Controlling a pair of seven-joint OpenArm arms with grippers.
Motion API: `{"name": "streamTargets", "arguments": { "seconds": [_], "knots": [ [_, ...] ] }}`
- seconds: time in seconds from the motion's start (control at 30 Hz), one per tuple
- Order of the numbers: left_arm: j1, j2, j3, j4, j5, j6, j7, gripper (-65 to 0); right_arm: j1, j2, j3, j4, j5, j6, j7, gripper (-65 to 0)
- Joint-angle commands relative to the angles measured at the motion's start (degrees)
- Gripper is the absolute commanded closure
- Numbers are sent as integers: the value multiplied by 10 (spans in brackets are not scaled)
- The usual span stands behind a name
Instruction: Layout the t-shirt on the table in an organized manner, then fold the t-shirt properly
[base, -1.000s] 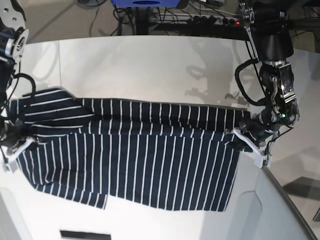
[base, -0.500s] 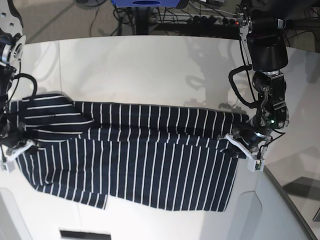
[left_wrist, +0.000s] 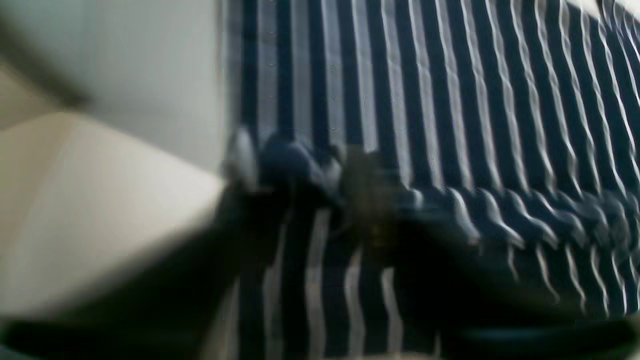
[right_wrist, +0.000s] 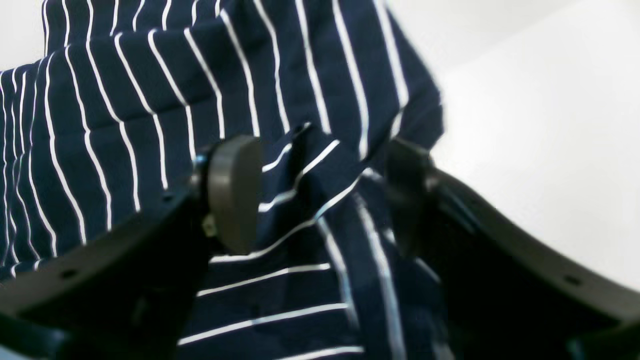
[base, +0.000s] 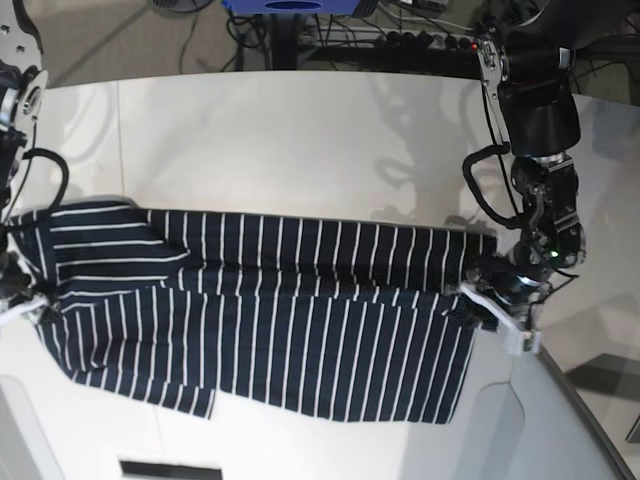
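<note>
The t-shirt (base: 260, 320) lies spread across the front half of the table (base: 300, 140), its white stripes running front to back, one layer folded over along the far side so a long edge crosses its middle. Its lower hem stops short of the table's front edge, and one end reaches the curved right-hand edge. My right end effector (right_wrist: 320, 200) stands at the shirt's left end in the base view, beside the table's left edge; in my right wrist view its two dark fingers (right_wrist: 235, 195) are spread apart with a bunched ridge of striped cloth between them, the pads not pressed together on it. My left end effector (base: 505, 310) sits at the shirt's other end, near the table's curved edge, low on the cloth. My left wrist view is blurred: striped cloth covers its middle and right and a crumpled fold lies in front of the fingers, but I cannot tell how far they are parted or whether they grip it.
</note>
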Motion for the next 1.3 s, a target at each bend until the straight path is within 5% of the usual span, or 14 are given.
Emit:
{"name": "streamTargets", "arguments": {
  "seconds": [0.0,0.13,0.33,0.53,0.8,0.97,1.27],
  "knots": [
    [-17,-11,-19,23,-7,1,-16,-400,1,15,13,37,9,2,15,-380],
    [9,-11,-70,94,-7,0,-15,-648,-79,8,84,171,9,2,-16,-380],
    [135,-11,-89,222,-51,-4,-12,-650,-171,-89,221,336,10,2,-175,-381],
    [266,-13,-92,226,-189,-11,-13,-650,-169,-157,339,310,10,29,-197,-381],
    [294,-8,-94,187,-201,-11,-15,-650,-126,-136,347,175,10,36,-189,-378],
    [294,-2,-92,185,-200,-11,-15,-650,-105,-134,368,102,9,36,-119,-378],
    [274,6,-89,150,-199,-11,-15,-650,-58,-66,370,-54,9,37,-52,-375]
  ]
}}
